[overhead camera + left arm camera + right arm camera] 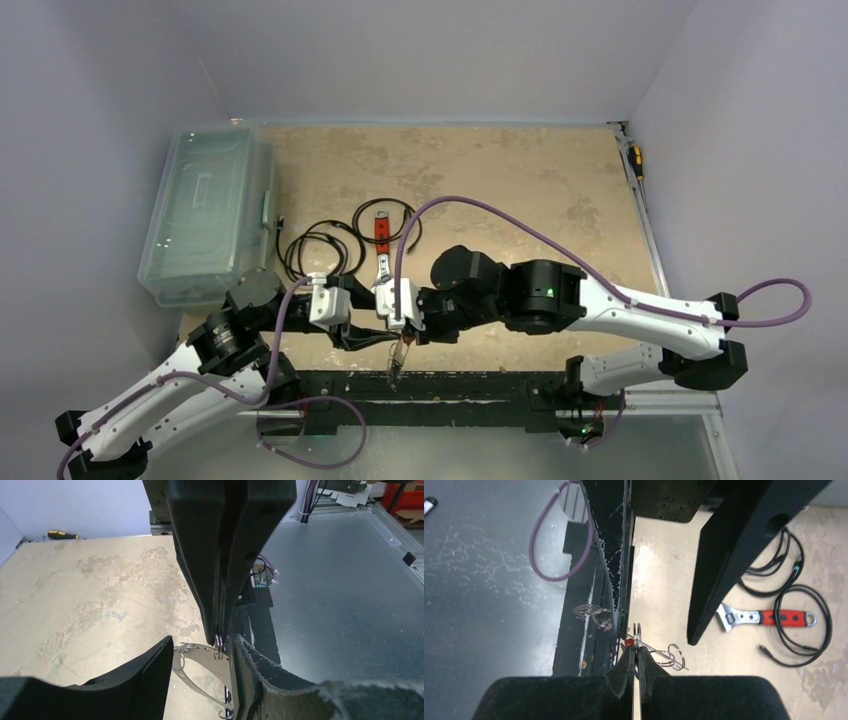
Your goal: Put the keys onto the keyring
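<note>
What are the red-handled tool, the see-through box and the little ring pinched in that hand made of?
Wrench: the head is bright bare metal, judging by its shine; the red grip looks like a plastic or rubber coating.
Box: clear, faintly greenish plastic, with moulded ribs showing through it.
Small ring, pinched in the right hand: thin silvery wire, probably steel.

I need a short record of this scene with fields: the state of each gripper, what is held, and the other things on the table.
left gripper: open, one finger on each side of the hanging metal
right gripper: shut on small ring
keys: silvery cluster hanging under the small ring; single keys are hard to tell apart
on table: red-handled wrench, black cables, clear plastic box
far right edge: screwdriver
</note>
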Robot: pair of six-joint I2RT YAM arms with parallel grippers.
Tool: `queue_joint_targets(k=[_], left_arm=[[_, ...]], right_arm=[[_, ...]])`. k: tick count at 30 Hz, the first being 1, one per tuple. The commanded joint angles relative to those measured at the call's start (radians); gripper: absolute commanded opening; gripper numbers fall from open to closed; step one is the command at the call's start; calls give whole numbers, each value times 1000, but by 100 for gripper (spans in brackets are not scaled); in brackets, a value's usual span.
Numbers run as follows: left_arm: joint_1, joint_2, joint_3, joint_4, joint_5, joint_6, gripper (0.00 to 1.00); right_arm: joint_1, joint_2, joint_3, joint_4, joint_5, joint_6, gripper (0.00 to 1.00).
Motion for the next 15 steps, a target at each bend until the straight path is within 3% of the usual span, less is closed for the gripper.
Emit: queue_joint_targets(k=[1,7,15], left_arm=[[5,34,51,-12,-4,24,42],[3,69,58,-10,41,23,34],[2,95,41,26,83,8,31]], right_arm=[[-5,3,70,-69,24,-11,0],[-6,0,72,-73,29,-9,0],[-5,-2,66,-66,39,-9,0]])
